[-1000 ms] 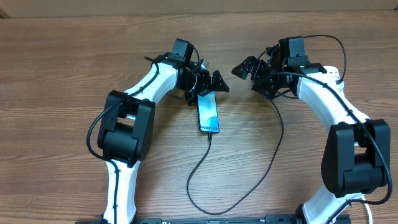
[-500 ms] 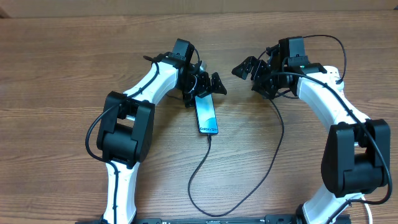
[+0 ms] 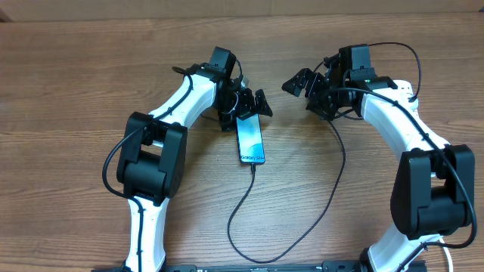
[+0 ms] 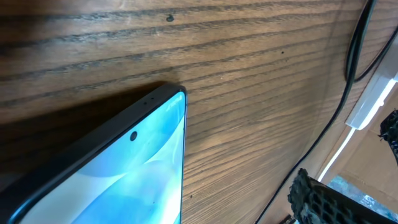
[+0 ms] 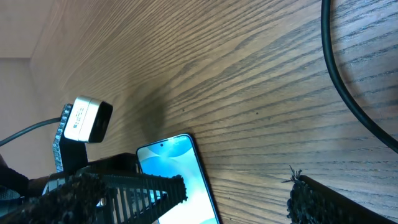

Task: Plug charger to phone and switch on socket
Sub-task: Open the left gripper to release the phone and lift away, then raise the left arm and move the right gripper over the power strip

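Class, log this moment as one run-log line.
phone: flat, screen up | charger: tip at phone's bottom edge | left end effector: open, at phone's top | right end effector: open, empty

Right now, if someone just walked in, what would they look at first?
Probably the phone, with its bright blue screen on the brown wooden table. The open left gripper is right at its far end, and the open right gripper is off to the side. The charger, a thin black cable, makes a big loop from the phone's near end.
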